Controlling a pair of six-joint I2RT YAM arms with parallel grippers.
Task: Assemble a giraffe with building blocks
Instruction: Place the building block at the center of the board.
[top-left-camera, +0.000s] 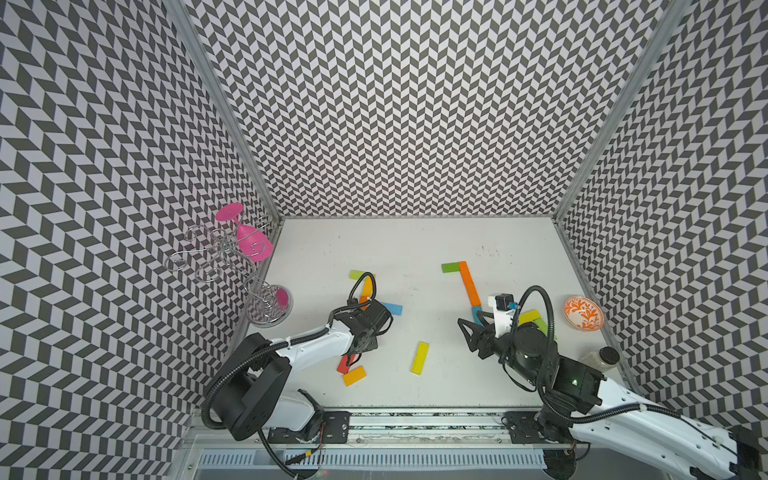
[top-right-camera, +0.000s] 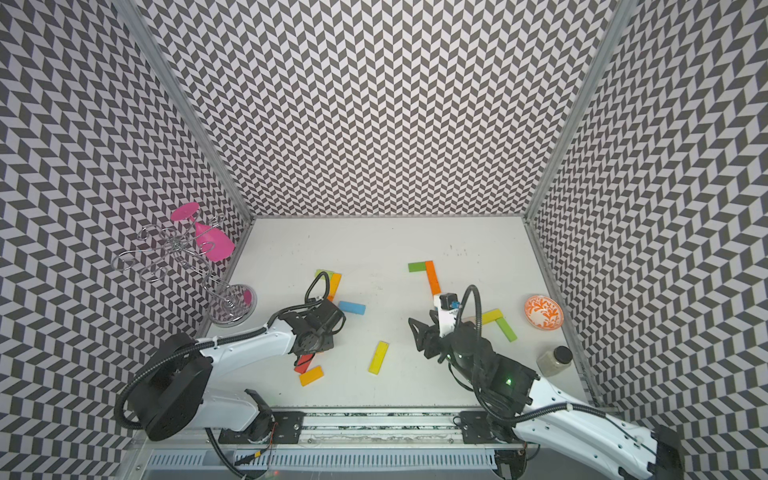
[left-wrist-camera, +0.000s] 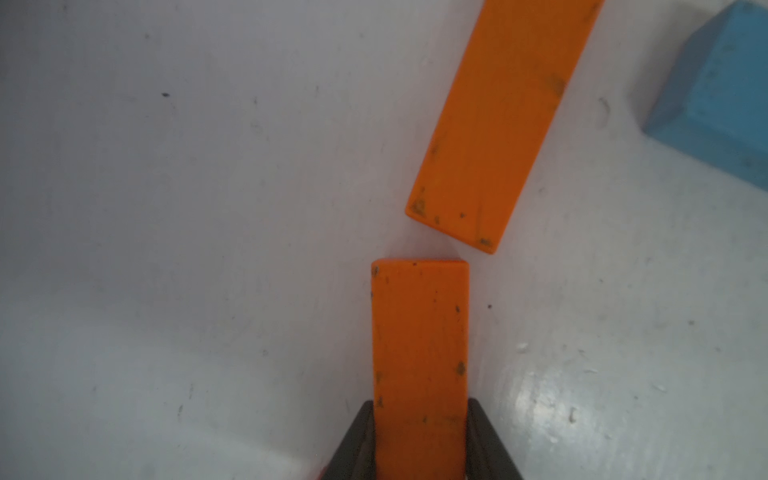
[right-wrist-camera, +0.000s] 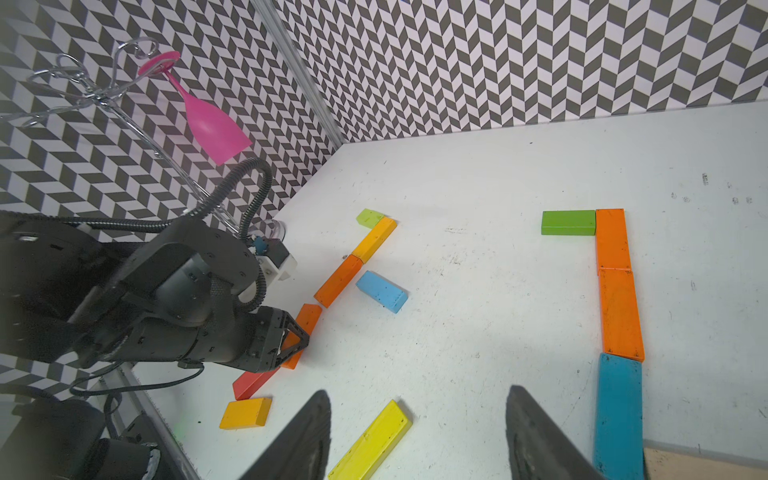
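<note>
The left tool (left-wrist-camera: 420, 402) is working at the left side of the desk (left-wrist-camera: 166, 249). Its two dark fingers (left-wrist-camera: 357, 449) are sitting against the long sides of an orange block (left-wrist-camera: 419, 332). Whether they are pressing on it or only flanking it cannot be told from the pictures. The block appears to be lying flat, pointing away from the tool.

Just past its far end, with a thin gap showing, a second orange block (left-wrist-camera: 498, 120) is lying at a slight slant, so the two are not lining up. In the right wrist view that slanted piece is running on into an amber block (right-wrist-camera: 374, 239) and a lime block (right-wrist-camera: 369, 217), forming a row that heads away and to the right. A blue block (left-wrist-camera: 715, 95) is lying loose just right of the row. A red block (right-wrist-camera: 253, 382) is sitting close under the left tool on its near side.

The right tool (right-wrist-camera: 417, 392) is hovering with its fingers wide apart, holding nothing, to the right of a yellow block (right-wrist-camera: 374, 440).

Three things look likely to go wrong. If a finger is dragging as the left tool parts or lifts, the orange block may twist further out of line. A push forward could catch the slanted block's near corner and shove the whole row askew. A sideways sweep could knock the blue or red pieces.
</note>
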